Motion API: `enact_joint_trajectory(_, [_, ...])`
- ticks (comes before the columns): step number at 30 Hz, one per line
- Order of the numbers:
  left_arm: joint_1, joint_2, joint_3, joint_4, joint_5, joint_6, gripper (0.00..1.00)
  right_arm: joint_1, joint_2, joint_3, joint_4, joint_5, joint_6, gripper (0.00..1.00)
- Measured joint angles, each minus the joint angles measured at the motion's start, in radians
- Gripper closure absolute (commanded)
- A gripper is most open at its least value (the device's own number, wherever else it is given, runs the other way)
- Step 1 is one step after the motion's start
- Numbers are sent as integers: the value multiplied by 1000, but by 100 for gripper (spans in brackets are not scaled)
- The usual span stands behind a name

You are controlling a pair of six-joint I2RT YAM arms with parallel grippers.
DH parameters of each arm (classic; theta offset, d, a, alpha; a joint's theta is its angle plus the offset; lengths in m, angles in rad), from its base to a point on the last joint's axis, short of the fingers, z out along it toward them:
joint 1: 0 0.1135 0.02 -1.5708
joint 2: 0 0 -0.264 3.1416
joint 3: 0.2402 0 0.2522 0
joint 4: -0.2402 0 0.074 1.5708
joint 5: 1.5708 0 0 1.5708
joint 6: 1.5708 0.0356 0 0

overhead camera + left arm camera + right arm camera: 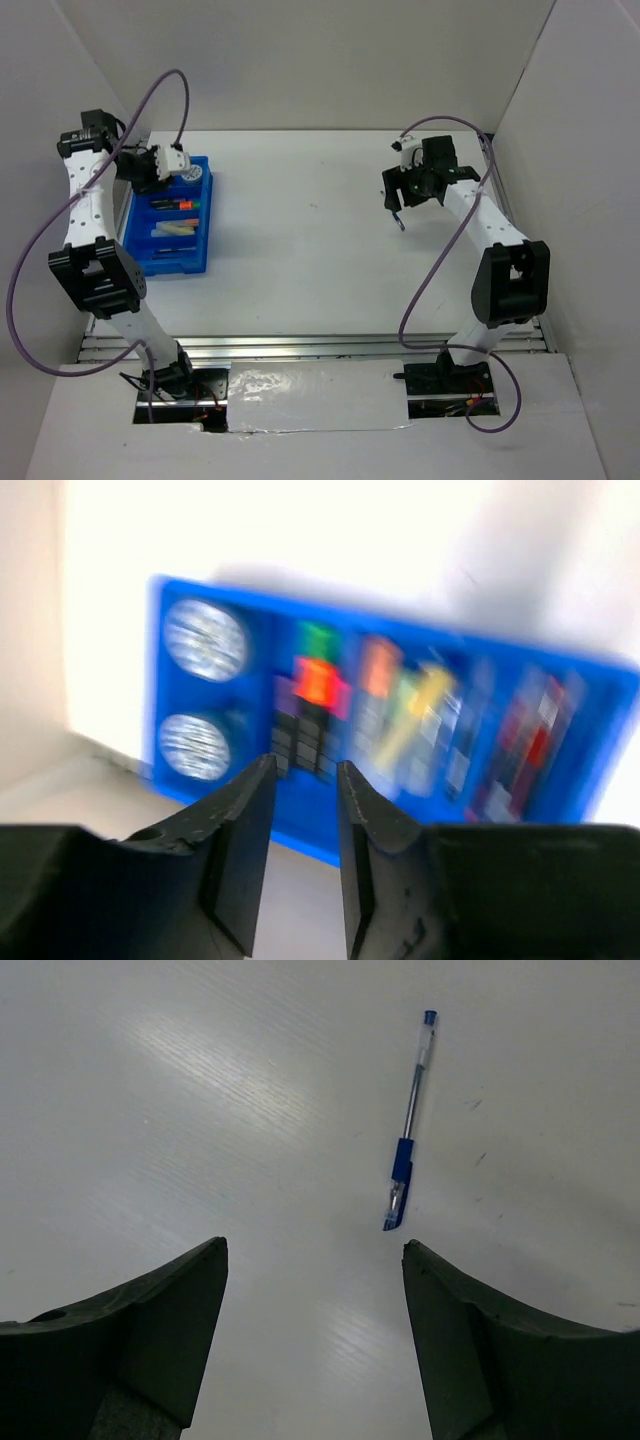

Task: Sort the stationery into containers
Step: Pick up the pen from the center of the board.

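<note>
A bright-blue divided tray (165,268) stands at the table's far left. In the blurred left wrist view the tray (300,832) holds two round tape rolls (205,640), green and orange highlighters (318,678), a yellow one (425,695) and dark pens (530,742). My left gripper (183,168) hangs over the tray's far end. The left gripper (305,765) is open by a narrow gap with nothing between its fingers. A clear pen with blue grip and cap (408,1150) lies alone on the white table. Just above it my right gripper (314,1245) stands wide open and empty. From above, the pen (401,224) shows right below the right gripper (398,198).
White walls close in the table on the left, back and right. The left wall runs right beside the tray. Purple cables loop off both arms. A metal rail (320,348) runs along the near edge between the two arm bases.
</note>
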Motion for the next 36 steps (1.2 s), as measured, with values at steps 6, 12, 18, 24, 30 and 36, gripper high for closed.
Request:
enact_joint_trajectory(6, [-54,-60,83,162,179,-316,47,-51,118,10,8,41,-16,30])
enact_joint_trajectory(12, [-129,-222,-137,348,219,-544,45,-68,280,77,-11,73,-38,42])
enact_joint_trajectory(18, [-140,-258,-171,418,217,-650,44,-52,422,211,-74,106,-58,51])
enact_joint_trajectory(24, [-144,-261,-192,449,199,-693,43,-41,527,324,-137,135,-72,53])
enact_joint_trajectory(30, [-159,-264,-209,457,174,-712,43,-24,659,542,-282,172,-75,55])
enact_joint_trajectory(36, [-177,-264,-209,465,159,-729,43,-6,784,758,-419,210,-75,60])
